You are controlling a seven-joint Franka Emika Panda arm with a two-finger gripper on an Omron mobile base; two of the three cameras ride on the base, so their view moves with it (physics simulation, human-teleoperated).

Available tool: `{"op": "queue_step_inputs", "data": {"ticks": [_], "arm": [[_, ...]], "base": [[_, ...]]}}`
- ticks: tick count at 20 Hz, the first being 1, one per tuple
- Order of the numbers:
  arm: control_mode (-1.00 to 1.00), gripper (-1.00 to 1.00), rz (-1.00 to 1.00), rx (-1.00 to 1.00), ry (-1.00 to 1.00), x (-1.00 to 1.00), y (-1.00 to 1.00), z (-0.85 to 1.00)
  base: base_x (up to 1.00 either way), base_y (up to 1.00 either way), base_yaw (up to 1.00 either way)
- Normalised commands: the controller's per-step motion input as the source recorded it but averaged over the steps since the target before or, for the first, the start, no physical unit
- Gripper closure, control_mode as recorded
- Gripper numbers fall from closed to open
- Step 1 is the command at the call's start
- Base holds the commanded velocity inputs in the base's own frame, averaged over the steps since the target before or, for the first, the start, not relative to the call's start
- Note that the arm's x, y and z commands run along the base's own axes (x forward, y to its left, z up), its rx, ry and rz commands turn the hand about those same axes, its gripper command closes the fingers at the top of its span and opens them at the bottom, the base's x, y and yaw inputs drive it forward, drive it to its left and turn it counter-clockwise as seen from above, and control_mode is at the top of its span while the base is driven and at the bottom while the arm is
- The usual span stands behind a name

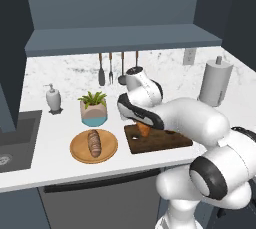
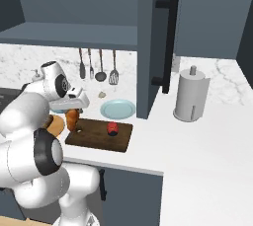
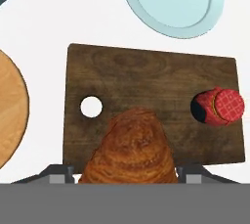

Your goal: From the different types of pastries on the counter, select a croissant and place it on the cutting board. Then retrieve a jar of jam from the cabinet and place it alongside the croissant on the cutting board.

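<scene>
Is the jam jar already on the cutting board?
Yes. The jar of jam sits on the cutting board, near the end opposite the hole.

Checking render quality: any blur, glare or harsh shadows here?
Left base view: even, soft light, only a faint shadow under the cutting board. Right base view: sharp, no glare on the counter. Hand view: the croissant in the tool looks soft, enlarged by closeness.

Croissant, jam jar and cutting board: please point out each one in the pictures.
croissant [image 3: 131,149], hand view, on its ridged top.
jam jar [image 2: 112,129], right base view, on its red side.
cutting board [image 3: 146,78], hand view, on bare wood above the croissant.
</scene>
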Motion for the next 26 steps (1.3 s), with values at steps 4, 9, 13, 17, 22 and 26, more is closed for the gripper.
{"op": "queue_step_inputs", "data": {"ticks": [4, 9, 13, 17, 22, 26], "arm": [[-1.0, 1.0, 0.0, 0.04, 0.04, 0.1, -0.09, 0.24], [-1.0, 1.0, 0.0, 0.12, 0.37, 0.3, -0.06, -0.07], [-1.0, 1.0, 0.0, 0.02, 0.19, 0.06, -0.01, -0.14], [-1.0, 1.0, 0.0, -0.04, 0.02, 0.19, -0.21, -0.48], [-1.0, 1.0, 0.0, -0.02, 0.0, 0.17, -0.04, -0.35], [-1.0, 1.0, 0.0, 0.0, -0.06, 0.24, 0.0, -0.37]], "base": [[0.0, 0.0, 0.0], [0.0, 0.0, 0.0], [0.0, 0.0, 0.0], [0.0, 0.0, 0.0], [0.0, 0.0, 0.0], [0.0, 0.0, 0.0]]}}
